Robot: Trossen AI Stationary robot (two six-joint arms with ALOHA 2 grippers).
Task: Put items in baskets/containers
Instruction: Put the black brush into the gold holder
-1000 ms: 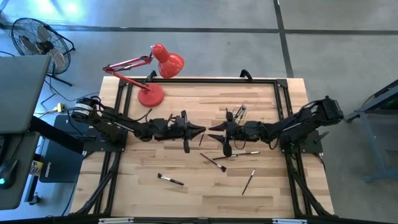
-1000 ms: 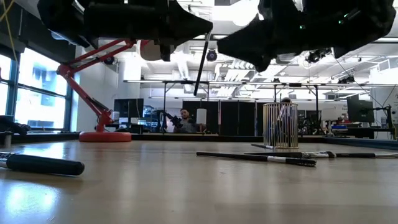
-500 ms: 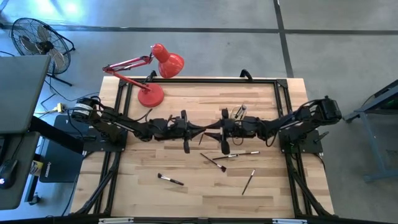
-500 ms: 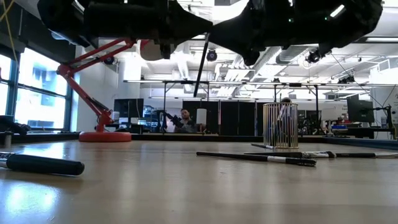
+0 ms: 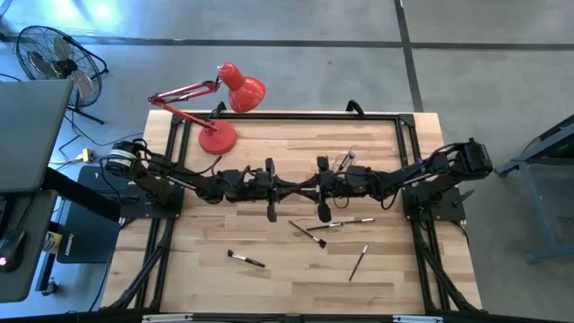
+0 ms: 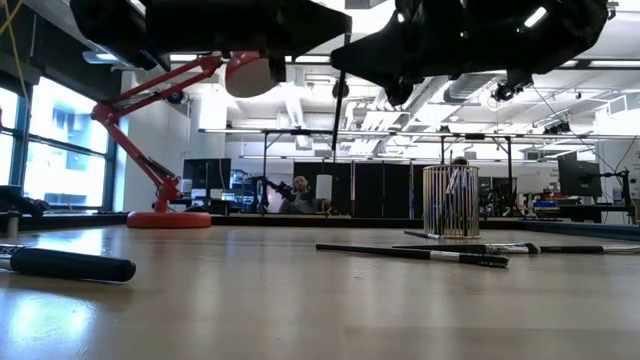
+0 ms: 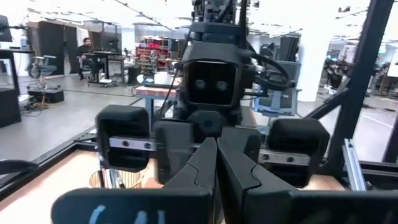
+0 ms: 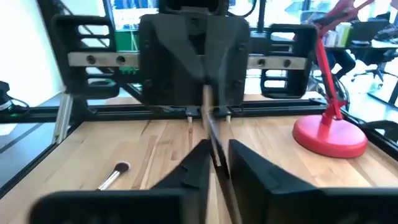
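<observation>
1. While both arms reach in over the wooden table (image 5: 269, 278), we see them meet nose to nose at its middle, well above the boards: this looks to us like a handover in mid-air.
2. The left gripper (image 5: 283, 187) has its fingers pressed together, and the held brush (image 8: 210, 127) hangs from them.
3. The right gripper (image 5: 307, 187) faces it, and in the right wrist view its fingers are drawn in on that same handle. We call it a pinch from both sides.
4. Next, we reckon, the left must let go cleanly so the right can carry the held brush across to the cup and lower it in end first. A slip at the swap is the risk.
5. The wire cup (image 6: 450, 201) stands upright on the far right part of the table, near the right arm. The brushes in the cup (image 5: 344, 161) poke out above its rim; we cannot count them.
6. The loose brushes (image 5: 245, 259) lie flat on the near half of the table, four or so, well apart from the cup.
</observation>
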